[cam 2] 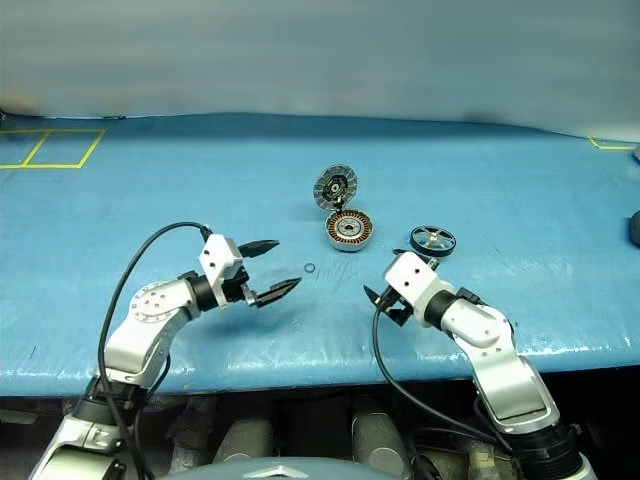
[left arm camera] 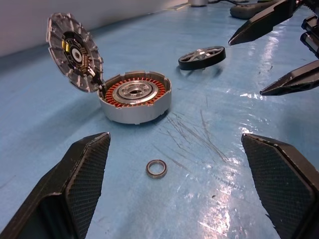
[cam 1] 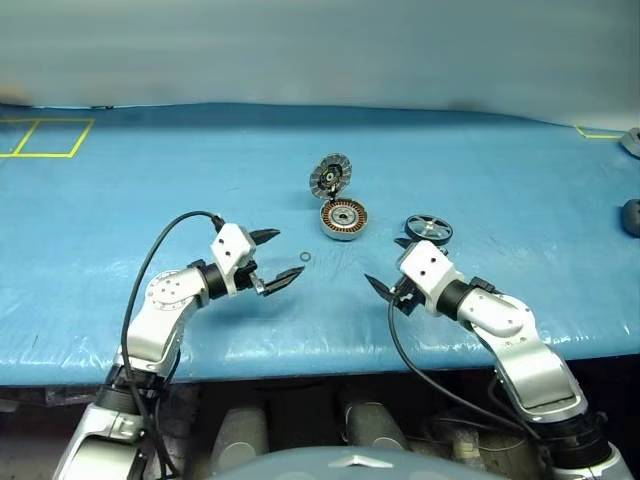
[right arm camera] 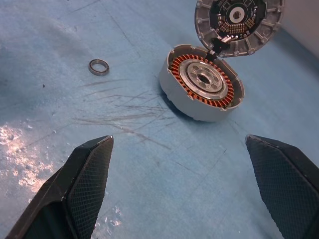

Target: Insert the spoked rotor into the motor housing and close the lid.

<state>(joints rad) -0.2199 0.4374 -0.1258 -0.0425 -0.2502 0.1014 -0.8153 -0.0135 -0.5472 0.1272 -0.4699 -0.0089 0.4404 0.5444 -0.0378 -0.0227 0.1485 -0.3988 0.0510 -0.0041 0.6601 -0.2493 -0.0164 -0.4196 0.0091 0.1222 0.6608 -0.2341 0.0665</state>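
Resting on scuffed blue sheeting (cam 1: 150, 190), round copper-wound motor housing (cam 1: 343, 219) with ribbed lid (cam 1: 331, 176) propped up; both jaws open, empty.

place: lab test bench | cues: blue-covered table (cam 1: 200, 180) – yellow tape squares (cam 1: 45, 138) – plain wall (cam 1: 320, 50)

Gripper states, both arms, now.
Left gripper: open, holding nothing.
Right gripper: open, holding nothing.

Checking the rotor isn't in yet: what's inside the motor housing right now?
Inside the motor housing show copper-brown windings around a pale metal core with a centre hole. The spoked rotor lies apart on the table. The lid stands propped open at the rim. Beneath the core is hidden.
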